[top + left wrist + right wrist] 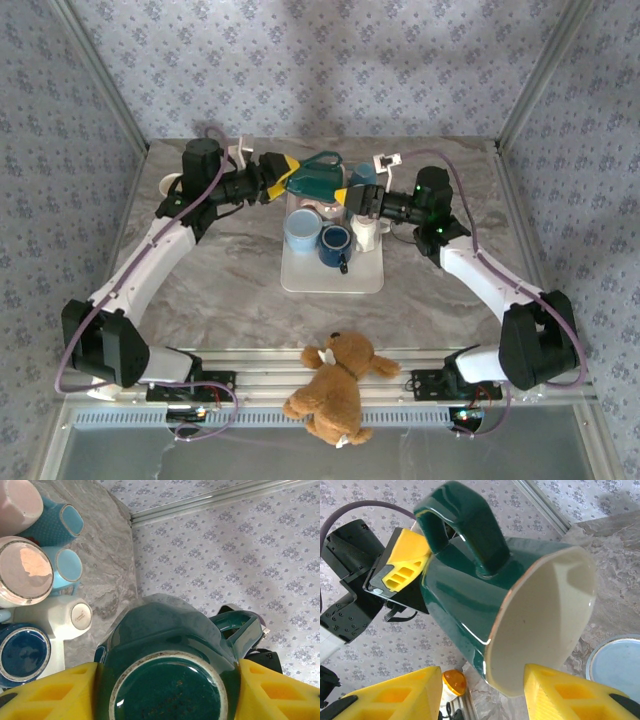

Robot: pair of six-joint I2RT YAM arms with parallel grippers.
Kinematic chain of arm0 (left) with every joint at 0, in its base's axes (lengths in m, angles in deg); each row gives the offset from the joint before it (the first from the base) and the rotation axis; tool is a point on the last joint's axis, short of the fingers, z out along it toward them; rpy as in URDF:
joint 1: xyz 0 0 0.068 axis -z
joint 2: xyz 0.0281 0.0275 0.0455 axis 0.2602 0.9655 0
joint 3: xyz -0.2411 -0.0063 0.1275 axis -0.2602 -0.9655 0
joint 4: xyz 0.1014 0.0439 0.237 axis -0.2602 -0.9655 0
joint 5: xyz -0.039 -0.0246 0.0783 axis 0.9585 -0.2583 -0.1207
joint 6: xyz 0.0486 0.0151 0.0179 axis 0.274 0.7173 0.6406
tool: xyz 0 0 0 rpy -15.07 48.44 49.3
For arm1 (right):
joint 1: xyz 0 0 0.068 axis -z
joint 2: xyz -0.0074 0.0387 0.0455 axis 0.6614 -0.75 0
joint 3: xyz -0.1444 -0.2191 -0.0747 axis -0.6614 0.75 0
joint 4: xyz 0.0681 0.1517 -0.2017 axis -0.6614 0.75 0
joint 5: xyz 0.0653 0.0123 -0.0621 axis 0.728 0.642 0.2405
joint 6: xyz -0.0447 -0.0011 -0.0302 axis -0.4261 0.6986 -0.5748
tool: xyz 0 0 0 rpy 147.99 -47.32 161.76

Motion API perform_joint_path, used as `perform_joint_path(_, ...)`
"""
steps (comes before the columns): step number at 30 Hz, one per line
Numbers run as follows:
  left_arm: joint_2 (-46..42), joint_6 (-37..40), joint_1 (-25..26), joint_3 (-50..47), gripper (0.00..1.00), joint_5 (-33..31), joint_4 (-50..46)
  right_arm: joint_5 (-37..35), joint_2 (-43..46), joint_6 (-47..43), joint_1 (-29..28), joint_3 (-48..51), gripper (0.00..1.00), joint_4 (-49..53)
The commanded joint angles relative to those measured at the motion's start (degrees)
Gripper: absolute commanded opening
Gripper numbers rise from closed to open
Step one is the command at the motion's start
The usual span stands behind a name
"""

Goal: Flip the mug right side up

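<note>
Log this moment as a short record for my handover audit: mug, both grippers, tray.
mug: green, in the air, on its side, mouth toward right gripper
left gripper: jaws shut on mug base
right gripper: jaws open, astride mug rim
tray: on table, holds other cups
task: not yet done
</note>
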State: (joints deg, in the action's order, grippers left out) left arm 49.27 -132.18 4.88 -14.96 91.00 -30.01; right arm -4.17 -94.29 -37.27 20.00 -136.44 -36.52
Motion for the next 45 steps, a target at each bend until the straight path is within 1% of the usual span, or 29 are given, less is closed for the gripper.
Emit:
perform_joint_path(1, -3.7, -1.3, 0.0, 0.7, 0.50, 2.4, 6.8, -0.7, -0.9, -2.1, -0.5, -1.5, 0.49, -2.4)
perform_joint_path(6, -3.9, -1.4, 0.6, 0.6, 0.50, 2.5, 6.9, -0.4, -1.3, -4.3, -1.5, -1.4, 0.48, -5.5)
perform_joint_path(10, -3.8, -1.4, 0.9, 0.6, 0.50, 2.5, 6.9, -0.1, -1.4, -5.2, -1.9, -0.6, 0.44, -10.1)
perform_joint_path(13, -3.7, -1.3, 1.1, 0.5, 0.50, 2.7, 6.9, 0.7, -1.9, -4.9, -1.9, -0.7, 0.35, -12.4)
perform_joint_path(15, -3.7, -1.3, 1.3, 0.5, 0.50, 2.8, 6.9, 0.6, -2.0, -4.7, -2.0, -0.5, 0.33, -13.9)
perform_joint_path(18, -3.9, -1.1, 1.3, 0.3, 0.53, 2.9, 6.8, 1.0, -1.9, -4.9, -1.9, -0.2, 0.21, -15.6)
perform_joint_path(19, -4.0, -0.8, 1.3, 0.2, 0.55, 2.9, 6.7, 1.3, -1.8, -5.0, -1.9, -0.4, 0.13, -15.7)
perform_joint_path(21, -4.0, 0.0, 1.3, 0.1, 0.61, 2.9, 6.2, 1.5, -1.7, -5.6, -1.8, -0.3, 0.03, -15.8)
perform_joint_path(22, -4.0, 0.7, 1.3, 0.1, 0.64, 2.9, 5.6, 1.9, -1.6, -6.0, -1.8, -0.3, 0.00, -15.7)
perform_joint_path(24, -3.8, 2.9, 1.3, 0.2, 0.70, 3.3, 4.5, 2.6, -1.4, -6.6, -1.7, -0.5, 0.00, -15.4)
perform_joint_path(27, -4.1, 10.8, 1.3, 1.4, 0.82, 3.7, 1.3, 3.5, -0.9, -7.2, -1.7, -0.7, 0.00, -14.8)
perform_joint_path(29, -5.2, 19.9, 1.2, 3.1, 0.88, 2.7, -3.4, 3.4, 0.5, -11.0, -1.6, -0.8, 0.00, -12.1)
perform_joint_path(30, -6.1, 24.7, 1.2, 4.1, 0.91, 1.1, -6.4, 3.4, 1.4, -12.9, -1.5, -1.0, 0.00, -9.6)
perform_joint_path(32, -8.6, 35.9, 1.1, 5.5, 0.99, -3.9, -12.2, 3.2, 3.7, -19.2, -1.2, -2.2, 0.00, 0.7)
perform_joint_path(35, -11.7, 49.0, 1.0, 5.3, 1.00, -7.5, -14.8, 2.0, 6.4, -30.2, -1.2, -5.3, 0.00, 18.6)
perform_joint_path(38, -12.8, 61.2, 1.0, 5.2, 1.00, -7.1, -17.2, 0.4, 8.2, -37.7, -0.8, -7.2, 0.00, 30.8)
perform_joint_path(41, -13.0, 73.4, 1.4, 5.0, 0.97, -5.1, -19.8, -1.4, 9.4, -43.7, -0.6, -8.6, 0.00, 40.5)
perform_joint_path(44, -13.1, 85.4, 2.9, 5.0, 0.96, -5.1, -23.3, -4.1, 10.1, -46.2, -0.7, -9.9, 0.00, 46.8)
perform_joint_path(45, -12.8, 88.2, 3.5, 5.3, 0.96, -5.8, -24.6, -4.9, 10.2, -47.7, -0.7, -10.4, 0.00, 49.0)
